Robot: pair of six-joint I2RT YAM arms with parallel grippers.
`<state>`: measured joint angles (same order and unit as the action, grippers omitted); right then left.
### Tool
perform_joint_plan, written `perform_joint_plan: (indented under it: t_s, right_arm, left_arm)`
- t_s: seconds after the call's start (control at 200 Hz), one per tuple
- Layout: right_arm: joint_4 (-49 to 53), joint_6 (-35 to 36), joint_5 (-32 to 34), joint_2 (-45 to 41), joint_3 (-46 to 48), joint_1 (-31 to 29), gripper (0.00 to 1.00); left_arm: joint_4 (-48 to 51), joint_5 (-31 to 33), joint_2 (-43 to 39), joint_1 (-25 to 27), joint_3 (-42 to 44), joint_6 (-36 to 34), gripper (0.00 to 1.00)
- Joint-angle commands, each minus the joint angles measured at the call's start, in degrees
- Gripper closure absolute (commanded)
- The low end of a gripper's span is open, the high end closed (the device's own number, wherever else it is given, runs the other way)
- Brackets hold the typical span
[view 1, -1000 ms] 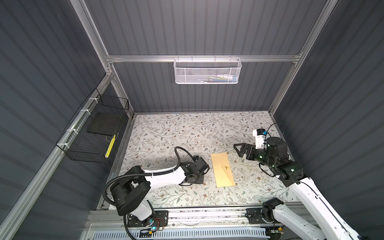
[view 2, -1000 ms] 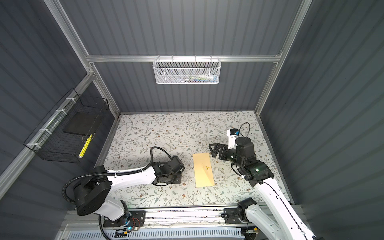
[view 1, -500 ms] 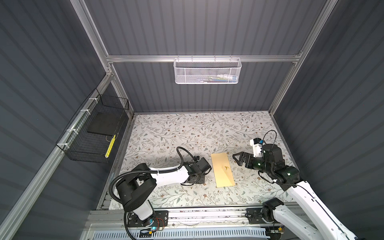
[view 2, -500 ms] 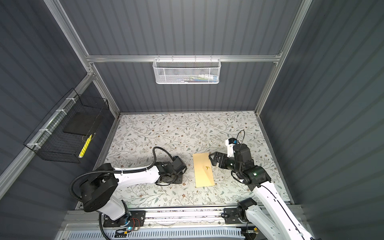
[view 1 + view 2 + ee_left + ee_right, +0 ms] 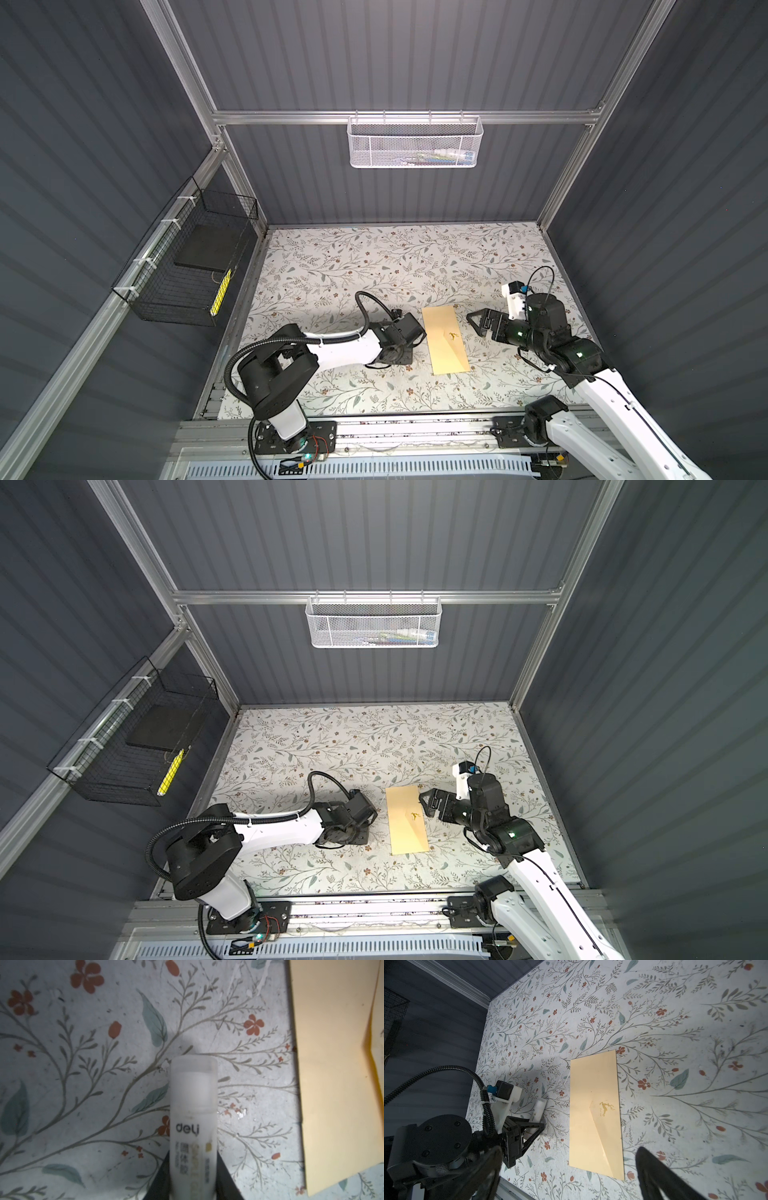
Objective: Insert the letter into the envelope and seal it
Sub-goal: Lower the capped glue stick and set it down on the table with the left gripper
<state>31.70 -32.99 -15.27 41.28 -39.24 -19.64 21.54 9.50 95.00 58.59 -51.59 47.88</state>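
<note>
A tan envelope (image 5: 445,345) (image 5: 407,825) lies flat mid-table, its flap folded down beside a small gold deer mark (image 5: 606,1108). The letter does not show in any view. My left gripper (image 5: 399,350) (image 5: 193,1178) sits low just left of the envelope, shut on a white glue stick (image 5: 193,1105) (image 5: 538,1110) that points toward the back wall. The envelope's edge (image 5: 332,1084) runs alongside the stick, apart from it. My right gripper (image 5: 478,324) (image 5: 428,802) (image 5: 566,1169) hangs open just right of the envelope, with nothing between its fingers.
A white mesh basket (image 5: 415,143) hangs on the back wall. A black wire basket (image 5: 187,266) on the left wall holds a dark slab and a yellow item. The aluminium rail (image 5: 395,428) borders the table's front edge.
My right gripper has come down to the envelope's right edge, still open. The left gripper has shifted slightly toward the envelope, still holding the glue stick.
</note>
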Motion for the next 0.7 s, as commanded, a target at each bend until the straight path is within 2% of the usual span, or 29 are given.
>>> perform_joint_plan:
  t_s: [0.0,0.165,0.695]
  right_arm:
    - [0.8,-0.3,-0.5,-0.6,1.0,0.2,0.01]
    - [1.2,-0.5,-0.6,-1.0,1.4,0.3,0.01]
    - [1.7,-0.3,0.2,-1.7,2.2,0.2,0.01]
  left_arm:
    - [1.2,-0.1,2.1,0.3,0.5,0.8,0.68]
    - [0.6,-0.4,2.3,0.3,0.6,0.9,0.62]
    - [2.2,1.2,0.2,0.3,-0.8,0.5,0.59]
